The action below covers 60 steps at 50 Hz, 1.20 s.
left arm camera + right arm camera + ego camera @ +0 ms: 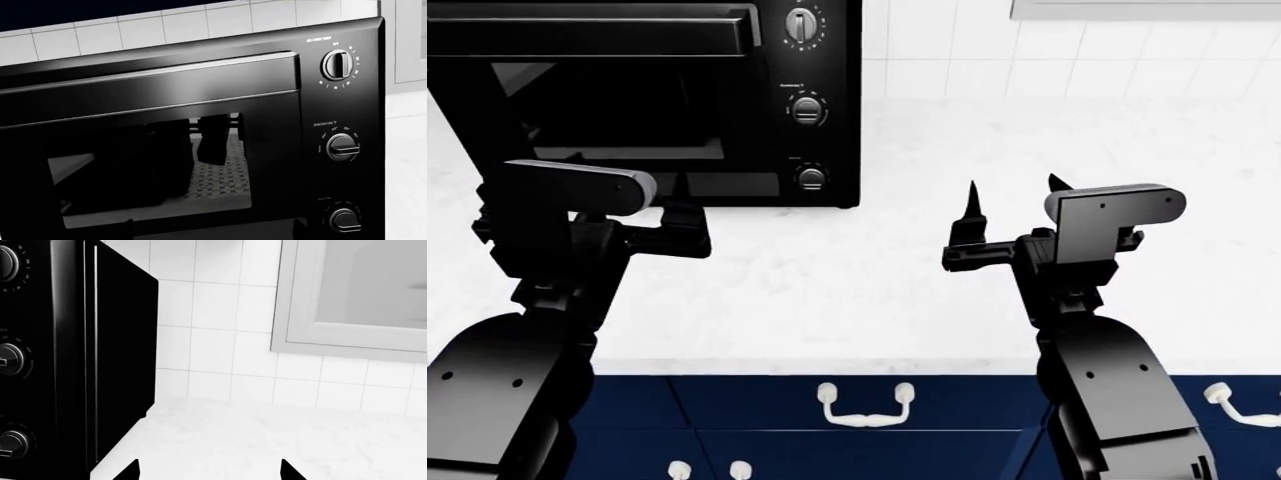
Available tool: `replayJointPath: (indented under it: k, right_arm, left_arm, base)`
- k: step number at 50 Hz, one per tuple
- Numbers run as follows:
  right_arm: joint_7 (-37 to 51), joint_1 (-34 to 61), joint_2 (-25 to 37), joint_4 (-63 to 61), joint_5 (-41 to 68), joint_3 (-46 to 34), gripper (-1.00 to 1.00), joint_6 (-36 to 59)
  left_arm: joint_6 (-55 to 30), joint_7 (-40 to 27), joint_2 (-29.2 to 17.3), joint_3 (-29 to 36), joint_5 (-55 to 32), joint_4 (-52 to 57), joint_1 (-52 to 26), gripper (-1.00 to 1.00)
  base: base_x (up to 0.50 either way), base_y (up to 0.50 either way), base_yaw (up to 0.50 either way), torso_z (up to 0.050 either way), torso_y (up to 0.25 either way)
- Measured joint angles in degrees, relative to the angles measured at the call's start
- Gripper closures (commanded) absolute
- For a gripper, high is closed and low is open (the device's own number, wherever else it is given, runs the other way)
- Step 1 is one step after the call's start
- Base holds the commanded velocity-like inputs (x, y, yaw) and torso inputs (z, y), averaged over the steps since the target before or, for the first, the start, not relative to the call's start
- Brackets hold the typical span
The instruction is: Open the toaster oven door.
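The toaster oven (827, 150) stands at the back left of the white counter, its three knobs (807, 110) in a column on the right front. The toaster oven door (587, 100) is closed, with the bar handle (587, 30) along its top edge. In the left wrist view the door (267, 140) and handle (153, 85) fill the left and middle of the frame, at a tilt. My left gripper (681, 225) is open and empty just in front of the door's lower part; its tips show in the left wrist view (213, 232). My right gripper (1014, 215) is open and empty over the counter, right of the oven.
White counter (894, 280) with its front edge near me and blue drawers with white handles (865, 405) below. White tiled wall (213, 340) behind. A grey framed cabinet (347, 335) hangs at the upper right. The oven's side (123, 355) is left of my right gripper (210, 471).
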Motion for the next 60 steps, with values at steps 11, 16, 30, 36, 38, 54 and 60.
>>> replayJointPath:
  k: [11,16,30,36,38,54,60]
  right_arm:
    - [0.36,-0.58,0.23,-1.05,0.71,0.26,-1.00,-0.04]
    - [0.46,-0.84,0.26,-1.24,0.97,0.24,-1.00,-0.21]
    - [0.55,-1.29,0.20,-1.07,1.71,-0.05,-1.00,-0.95]
    - [0.60,-1.53,0.23,-0.98,2.08,-0.02,-1.00,-1.26]
    - [0.60,-1.64,0.24,-0.88,2.23,0.04,-1.00,-1.41]
    - [0.86,-2.16,0.42,-0.76,3.20,0.24,-1.00,-1.96]
    - [1.05,-2.33,0.58,-0.92,3.39,0.21,-1.00,-2.00]
  left_arm:
    - [-0.16,2.10,-5.54,6.60,3.28,0.34,-2.63,-1.00]
    - [-0.37,5.56,-11.44,14.44,7.54,-0.62,-7.92,-1.00]
    - [4.31,20.40,-25.38,39.72,22.58,-7.59,-27.28,-1.00]
    - [8.96,26.56,-28.31,47.92,28.18,-12.50,-34.64,-1.00]
    - [10.63,28.45,-28.79,50.22,29.73,-14.38,-36.91,-1.00]
    - [20.68,37.81,-27.27,60.82,35.79,-29.60,-48.93,-1.00]
    - [23.92,38.14,-25.15,62.70,36.89,-35.62,-51.63,-1.00]
  base:
    - [0.00,0.00,0.00,0.000,0.000]
    - [0.00,0.00,0.00,0.000,0.000]
    - [0.00,0.00,0.00,0.000,0.000]
    - [0.00,0.00,0.00,0.000,0.000]
    - [0.00,0.00,0.00,0.000,0.000]
    - [0.00,0.00,0.00,0.000,0.000]
    - [0.00,0.00,0.00,0.000,0.000]
